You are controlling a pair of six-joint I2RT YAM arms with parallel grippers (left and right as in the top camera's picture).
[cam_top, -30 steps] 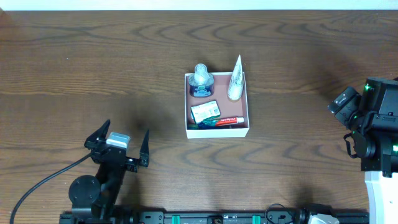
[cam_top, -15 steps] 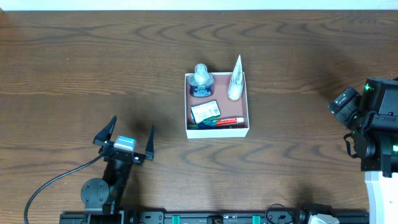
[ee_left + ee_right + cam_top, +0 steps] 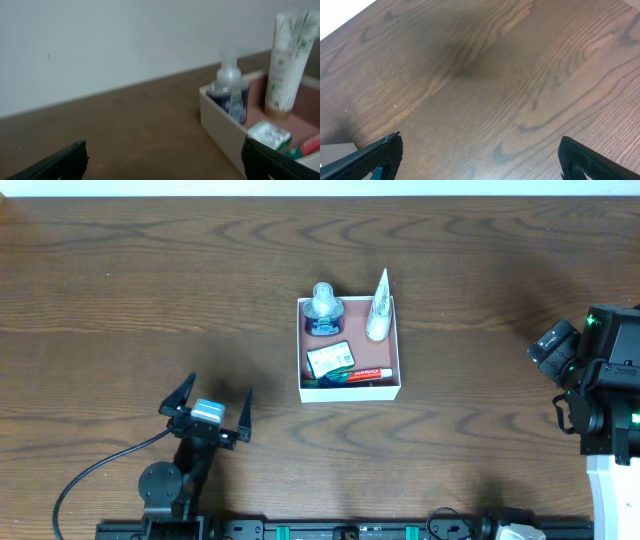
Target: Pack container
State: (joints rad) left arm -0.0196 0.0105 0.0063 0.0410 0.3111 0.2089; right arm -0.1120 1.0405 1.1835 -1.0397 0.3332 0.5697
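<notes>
While left gripper [image 3: 220, 387], jaws spread and empty, is drifting right at lower left | container [image 3: 349, 392] is sitting filled | packing is apparently ending.

Even light, soft shadows on table [image 3: 120, 300]; left wrist view blurred, right wrist sharp.

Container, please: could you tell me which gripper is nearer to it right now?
Left. The left gripper is open off to the container's left, roughly level with its front edge; the right gripper is open much farther away, out to its right.
</notes>
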